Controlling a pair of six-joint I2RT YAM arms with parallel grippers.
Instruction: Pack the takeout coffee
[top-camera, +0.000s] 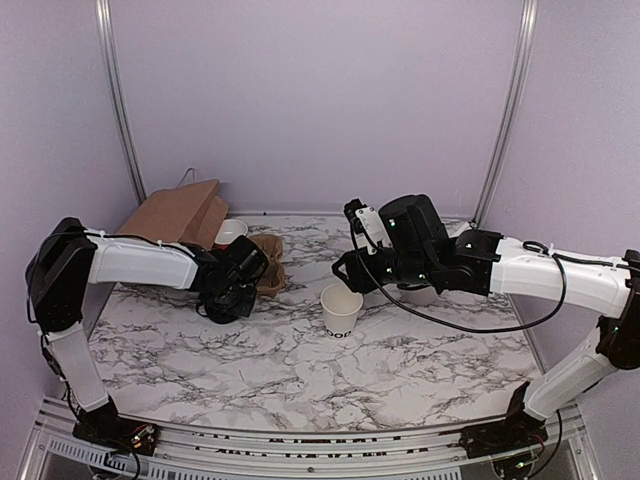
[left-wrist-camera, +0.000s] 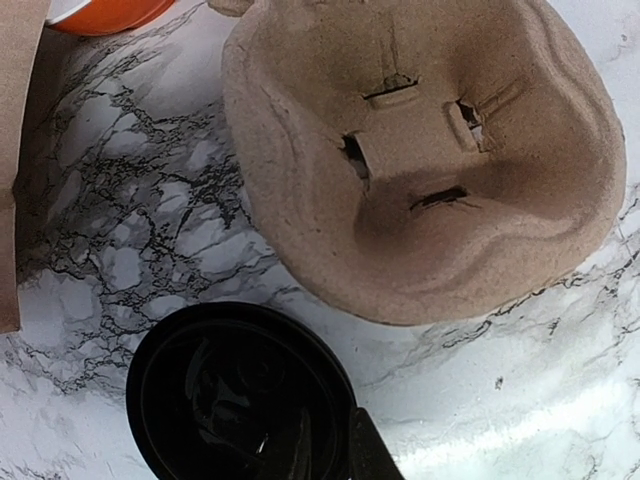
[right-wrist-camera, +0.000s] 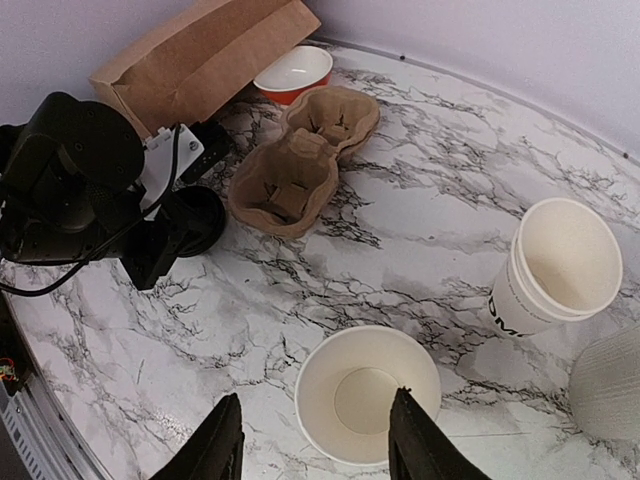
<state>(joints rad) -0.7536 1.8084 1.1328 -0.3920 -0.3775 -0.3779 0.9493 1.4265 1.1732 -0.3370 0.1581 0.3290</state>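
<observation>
L jaws pinched black lid (left-wrist-camera: 235, 400) by its rim, just beside pulp cup carrier (left-wrist-camera: 420, 160). Paper cup (top-camera: 341, 310) stood upright, open, mid surface (top-camera: 250, 370). R jaws half open over cup.

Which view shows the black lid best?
Left wrist: the black lid is close and large, though cropped below. Right wrist shows it small and far; top external mostly hides it behind the left arm.
</observation>
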